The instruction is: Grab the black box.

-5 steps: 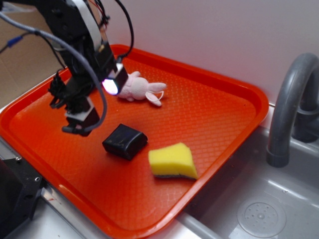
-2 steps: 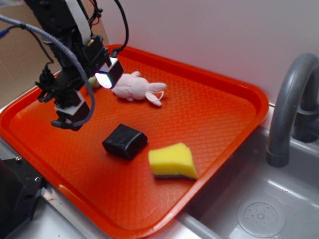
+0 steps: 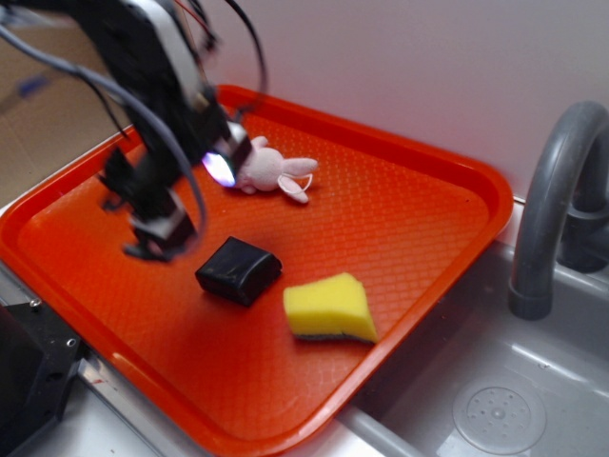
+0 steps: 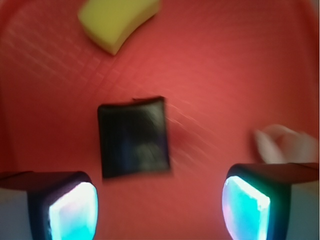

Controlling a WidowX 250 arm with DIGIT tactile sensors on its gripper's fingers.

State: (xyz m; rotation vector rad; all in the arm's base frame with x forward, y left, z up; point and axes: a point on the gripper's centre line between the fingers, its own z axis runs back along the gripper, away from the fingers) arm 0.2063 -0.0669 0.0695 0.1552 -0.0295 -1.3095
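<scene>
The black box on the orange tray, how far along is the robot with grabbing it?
Early stage. Done: the gripper hangs above the orange plastic tray, beside the small glossy black box. In hand: lining up; in the wrist view the box lies ahead of the two fingers, which are spread wide. Left: lowering around it, closing and lifting. The yellow sponge and pink plush bunny lie apart.

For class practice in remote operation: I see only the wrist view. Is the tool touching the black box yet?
Observer: No. The exterior view shows the tool hanging above the tray, apart from the black box.
Operator: What is the pale blur on my right?
Observer: A pink toy bunny, lying near the tray's far rim.
Operator: Anything beyond the tray?
Observer: A grey faucet over a sink, past the yellow sponge.
</scene>
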